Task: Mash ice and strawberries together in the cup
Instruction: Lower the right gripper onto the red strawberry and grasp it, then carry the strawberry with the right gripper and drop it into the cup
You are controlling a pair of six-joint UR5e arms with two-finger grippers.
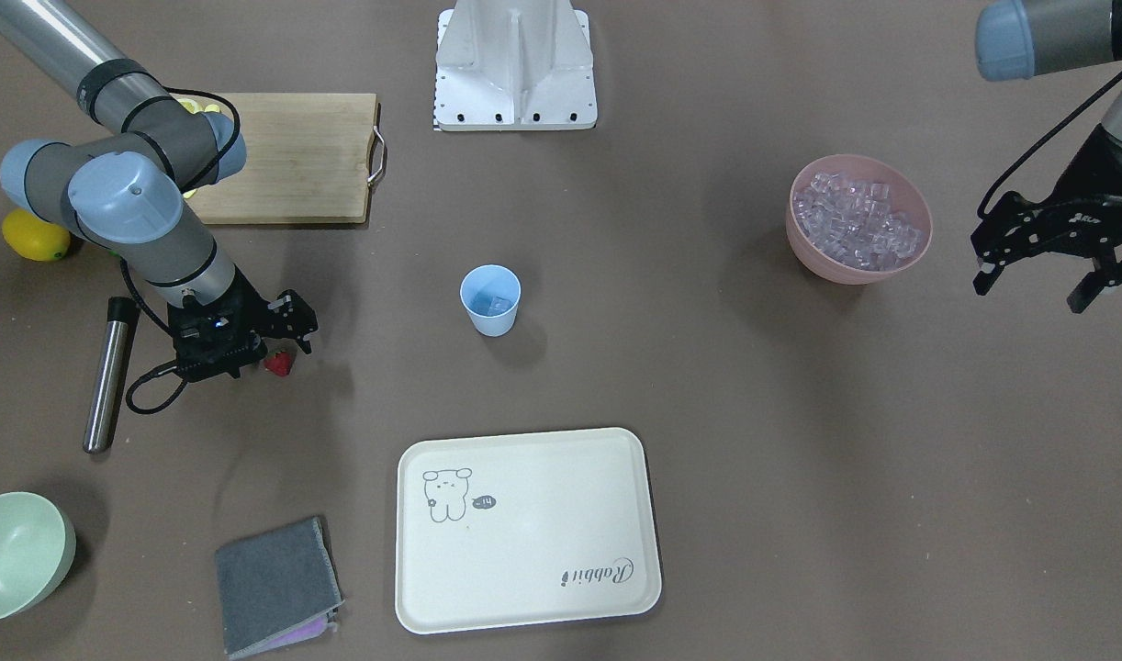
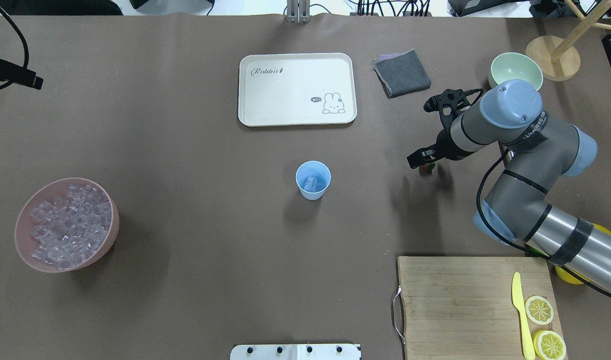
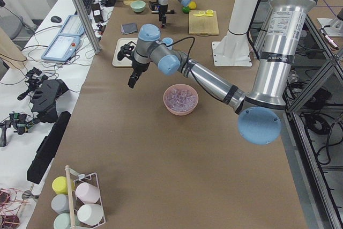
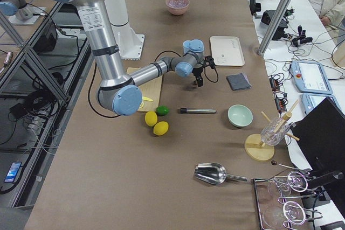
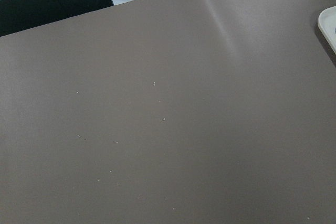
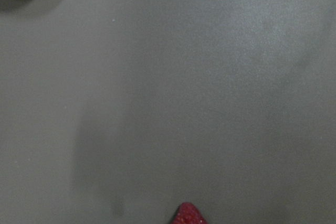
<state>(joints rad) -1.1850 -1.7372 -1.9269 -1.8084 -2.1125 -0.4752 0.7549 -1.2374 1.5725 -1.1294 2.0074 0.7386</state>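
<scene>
1. We are seeing the left gripper point(image 1: 1034, 286) hanging above the table, just beside the pink bowl point(image 1: 855, 274). Its fingers are spread wide with nothing between them.
2. We are finding the right gripper point(image 1: 290, 347) sitting low at the strawberry point(image 1: 279, 364), which is showing red right at its fingertips. The fingers are open and not clamping it.
3. The light-blue cup point(image 1: 478, 317) is standing upright mid-table, well apart from both grippers, and it is holding an ice cube point(image 1: 499, 304).
4. More ice point(image 1: 859, 220) is filling the pink bowl.
</scene>
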